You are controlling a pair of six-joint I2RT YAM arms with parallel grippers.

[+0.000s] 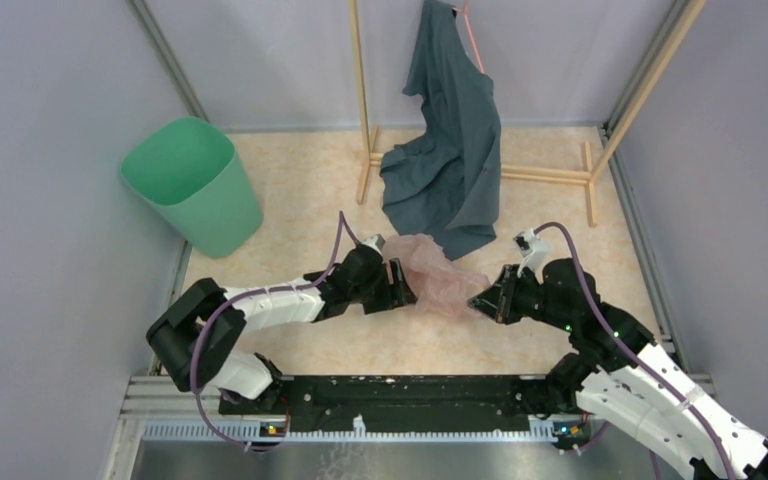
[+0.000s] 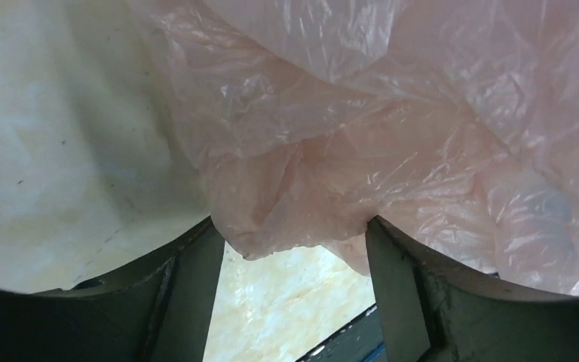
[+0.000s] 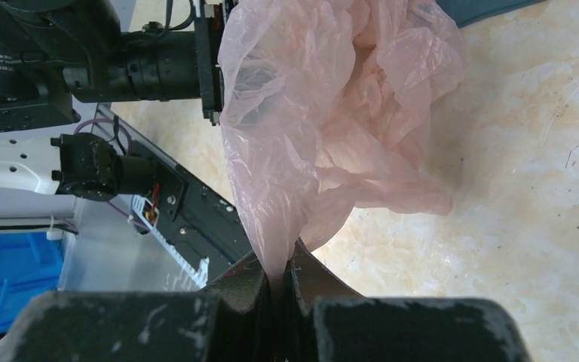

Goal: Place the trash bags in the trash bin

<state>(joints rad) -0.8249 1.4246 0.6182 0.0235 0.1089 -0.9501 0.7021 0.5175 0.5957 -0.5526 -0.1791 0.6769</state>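
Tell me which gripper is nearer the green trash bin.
Left. The left gripper is at the side of the trash bag facing the trash bin; the right gripper pinches the bag's opposite side, farther away.

A dark teal garment [image 1: 450, 150] hangs from a wooden rack [image 1: 363, 100] at the far side, its hem down on the marbled table [image 1: 290, 190].

Open table [image 1: 290, 230] runs from the bag [image 1: 430, 270] to the bin [image 1: 192, 185]. A dark cloth [image 1: 450, 160] and a wooden rack [image 1: 363, 100] stand just behind the bag.
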